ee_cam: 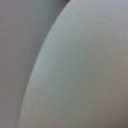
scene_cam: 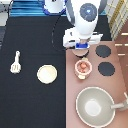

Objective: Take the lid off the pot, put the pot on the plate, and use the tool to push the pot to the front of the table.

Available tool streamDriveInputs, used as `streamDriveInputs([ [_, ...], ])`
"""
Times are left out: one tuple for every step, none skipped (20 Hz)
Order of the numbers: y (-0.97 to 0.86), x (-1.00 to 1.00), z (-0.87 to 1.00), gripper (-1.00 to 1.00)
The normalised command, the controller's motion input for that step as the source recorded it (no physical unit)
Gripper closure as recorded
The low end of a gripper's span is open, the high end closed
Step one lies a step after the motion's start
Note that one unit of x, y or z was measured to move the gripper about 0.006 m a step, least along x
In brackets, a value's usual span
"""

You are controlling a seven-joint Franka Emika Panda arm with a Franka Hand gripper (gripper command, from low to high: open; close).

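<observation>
The small pinkish-tan pot (scene_cam: 83, 67) stands on the stove counter, its middle reddish with a pale spot. The lid is off the pot, held in my gripper. My gripper (scene_cam: 81, 48) hangs just beyond the pot, toward the exterior view's top, over the counter. On the black table (scene_cam: 30, 100) lies the cream-yellow plate (scene_cam: 46, 74), left of the pot. The cream-white tool (scene_cam: 16, 62) rests farther left. A blurred pale grey curved surface fills the wrist view, and none of these things show in it.
The large grey sink (scene_cam: 95, 105) with its tap sits on the pinkish-brown counter (scene_cam: 72, 90), below the pot in the exterior view. Two black burners (scene_cam: 104, 51) lie to the pot's right. The robot's base rises at the view's top.
</observation>
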Motion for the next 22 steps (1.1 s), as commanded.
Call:
streamDriveInputs([
  [0.2,-0.58,-0.73,1.0],
  [0.34,-0.31,-0.6,1.0],
  [0.45,-0.12,-0.51,1.0],
  [0.55,0.01,-0.28,1.0],
  [0.53,0.12,-0.12,1.0],
  [0.52,0.35,0.0,1.0],
  [0.48,0.39,0.06,1.0],
  [0.41,0.48,0.17,1.0],
  [0.37,0.39,0.08,1.0],
  [0.37,0.39,0.14,1.0],
  [0.29,0.27,0.11,1.0],
  [0.2,0.11,0.08,-1.0],
  [0.19,0.0,0.18,-1.0],
  [0.16,-0.12,0.26,-1.0],
  [0.17,-0.2,0.37,-1.0],
  [0.17,-0.22,0.45,-1.0],
  [0.23,-0.19,0.61,-1.0],
  [0.26,-0.17,0.74,-1.0],
  [0.29,-0.05,0.96,-1.0],
  [0.24,0.09,1.0,-1.0],
  [0.24,0.24,1.0,-1.0],
  [0.19,0.31,1.0,-1.0],
])
